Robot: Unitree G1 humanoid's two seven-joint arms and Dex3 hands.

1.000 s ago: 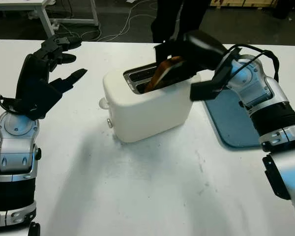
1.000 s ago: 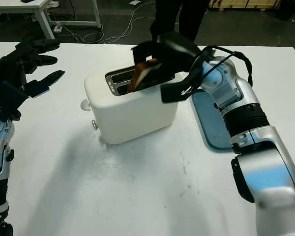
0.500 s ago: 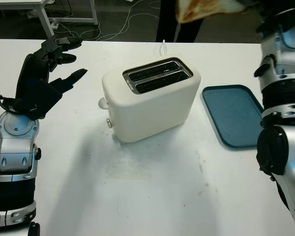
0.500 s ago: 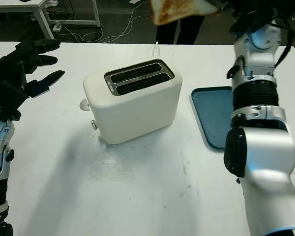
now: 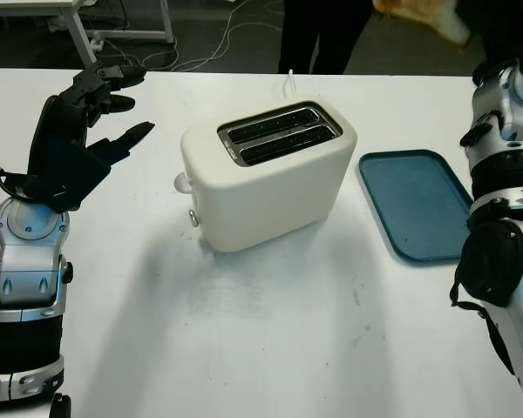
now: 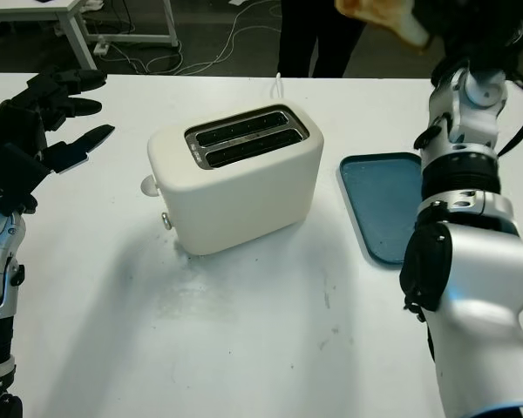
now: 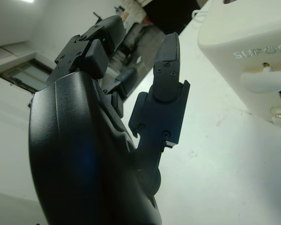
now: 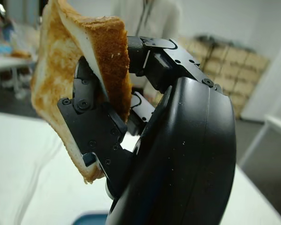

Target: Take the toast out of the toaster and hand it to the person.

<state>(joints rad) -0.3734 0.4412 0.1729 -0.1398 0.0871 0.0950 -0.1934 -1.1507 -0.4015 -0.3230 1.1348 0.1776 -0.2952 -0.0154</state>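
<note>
The toast (image 8: 79,79), browned on its face with a dark crust, is held upright in my right hand (image 8: 107,93), whose fingers are shut on it. High above the table's far right, the toast (image 6: 383,13) shows at the upper edge, near a person's dark legs (image 5: 318,35) behind the table. The white two-slot toaster (image 5: 266,174) stands mid-table with both slots empty. My left hand (image 5: 87,122) is open, raised over the table's left side, apart from the toaster (image 7: 253,51).
A blue tray (image 5: 414,205) lies flat to the right of the toaster, under my raised right arm. The toaster's white cord (image 5: 289,85) runs off the far edge. A person in a light top (image 8: 145,18) stands beyond the toast.
My right hand pulled the toast out of the toaster's slot, lifted it high, then carried it right toward the far side. The left hand stayed still.
</note>
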